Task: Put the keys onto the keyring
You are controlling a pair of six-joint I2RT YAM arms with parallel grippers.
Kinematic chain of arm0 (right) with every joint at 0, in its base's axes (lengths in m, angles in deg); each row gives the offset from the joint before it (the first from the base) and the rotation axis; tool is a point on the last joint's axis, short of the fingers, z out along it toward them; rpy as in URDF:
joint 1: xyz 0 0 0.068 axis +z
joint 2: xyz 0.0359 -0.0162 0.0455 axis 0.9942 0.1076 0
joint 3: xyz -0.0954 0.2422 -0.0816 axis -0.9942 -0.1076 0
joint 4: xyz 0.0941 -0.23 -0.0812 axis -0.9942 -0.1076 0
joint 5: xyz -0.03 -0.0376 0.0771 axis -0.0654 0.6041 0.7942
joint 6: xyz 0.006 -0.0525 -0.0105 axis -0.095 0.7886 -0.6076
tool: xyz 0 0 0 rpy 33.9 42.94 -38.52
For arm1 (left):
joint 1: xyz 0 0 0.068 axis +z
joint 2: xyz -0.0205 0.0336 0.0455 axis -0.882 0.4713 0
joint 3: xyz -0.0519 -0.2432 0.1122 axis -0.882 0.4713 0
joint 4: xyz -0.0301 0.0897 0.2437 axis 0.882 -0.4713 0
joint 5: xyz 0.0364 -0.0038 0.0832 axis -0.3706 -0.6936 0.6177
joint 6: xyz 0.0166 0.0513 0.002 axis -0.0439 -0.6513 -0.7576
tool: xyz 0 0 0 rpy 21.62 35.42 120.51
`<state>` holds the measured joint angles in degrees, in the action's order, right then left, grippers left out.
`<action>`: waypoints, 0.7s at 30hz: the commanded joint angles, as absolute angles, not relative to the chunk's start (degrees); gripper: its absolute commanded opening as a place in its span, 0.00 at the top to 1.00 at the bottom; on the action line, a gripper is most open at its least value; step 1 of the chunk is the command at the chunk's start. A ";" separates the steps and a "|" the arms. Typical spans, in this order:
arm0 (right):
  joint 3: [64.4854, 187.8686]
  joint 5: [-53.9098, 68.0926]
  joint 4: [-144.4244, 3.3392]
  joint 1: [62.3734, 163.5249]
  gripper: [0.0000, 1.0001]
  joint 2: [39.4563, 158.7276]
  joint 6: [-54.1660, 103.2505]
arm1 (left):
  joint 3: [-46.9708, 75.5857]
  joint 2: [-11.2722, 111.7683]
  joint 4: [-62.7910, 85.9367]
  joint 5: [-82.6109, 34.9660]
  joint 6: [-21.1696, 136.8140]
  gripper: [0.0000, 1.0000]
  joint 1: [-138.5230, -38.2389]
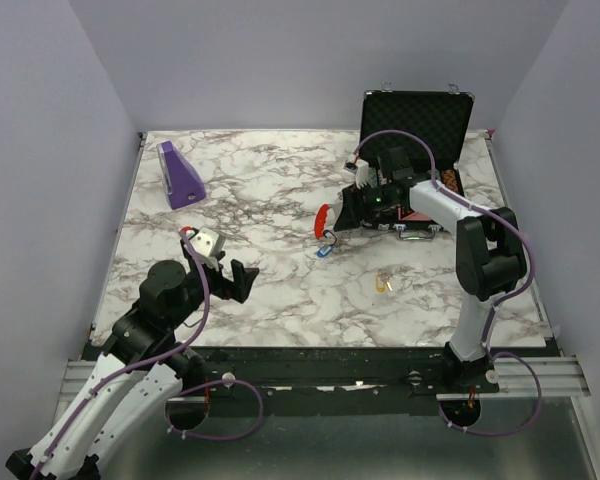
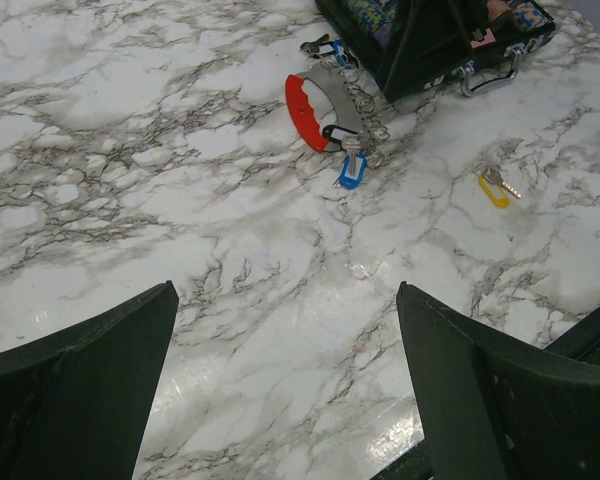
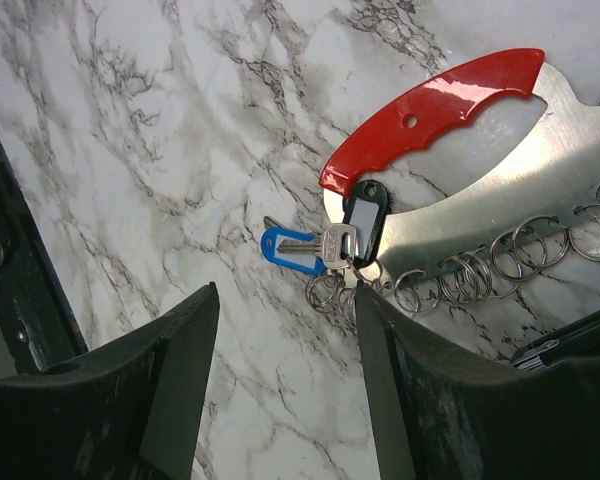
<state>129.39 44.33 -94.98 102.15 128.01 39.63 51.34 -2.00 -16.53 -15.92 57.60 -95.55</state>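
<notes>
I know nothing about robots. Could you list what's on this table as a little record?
Table: white-grey marble
Keyring: red crescent, steel plate, many rings
Blue key: touching the keyring's rings
Yellow key: alone, apart from the keyring
Left gripper: open, empty
Right gripper: open, near the blue key
Back: open black case, purple wedge

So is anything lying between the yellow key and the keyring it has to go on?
Nothing visible. Only bare marble table lies between the yellow key and the keyring. The open case sits off to one side, not on that path.
</notes>
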 commanded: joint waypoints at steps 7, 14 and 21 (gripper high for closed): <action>129.20 45.51 -92.80 102.54 0.35 129.72 36.81 | 50.62 -1.87 -15.32 -18.81 57.32 0.01 -94.31; 136.05 34.80 -93.24 107.19 0.35 135.25 27.33 | 50.70 -1.60 -15.14 -19.08 57.32 0.01 -93.70; 143.09 18.54 -94.46 112.20 0.34 141.14 21.42 | 50.71 -1.78 -15.32 -18.55 57.32 0.01 -93.70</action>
